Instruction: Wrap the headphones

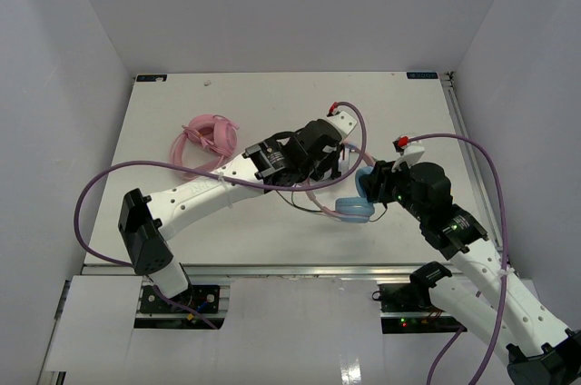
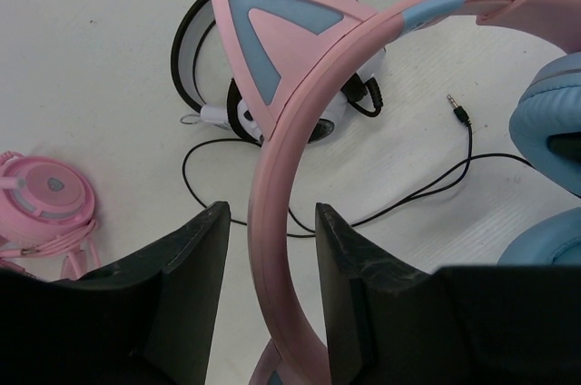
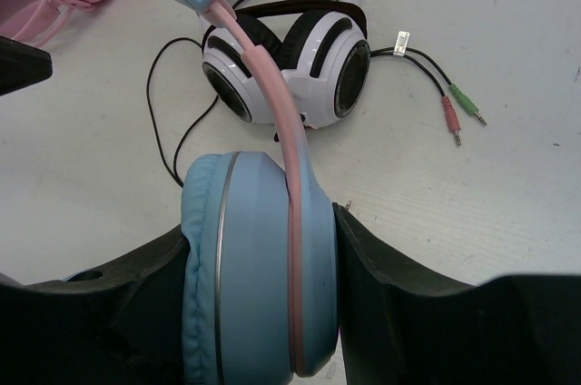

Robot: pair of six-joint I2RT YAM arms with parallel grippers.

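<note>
Around the headphones (image 1: 356,208), held between both grippers near mid-table, the top view shows bare table (image 1: 272,103) out to the far edge and the all-pink headphones (image 1: 209,135) well apart beyond the left arm. At the left wrist, the left gripper (image 2: 272,212) straddles the pink headband (image 2: 300,113), jaws apart with a gap on both sides, and the white-and-black headphones (image 2: 186,49) lie just behind. At the right wrist, the right gripper (image 3: 259,226) clamps a blue ear cup (image 3: 259,294).
</note>
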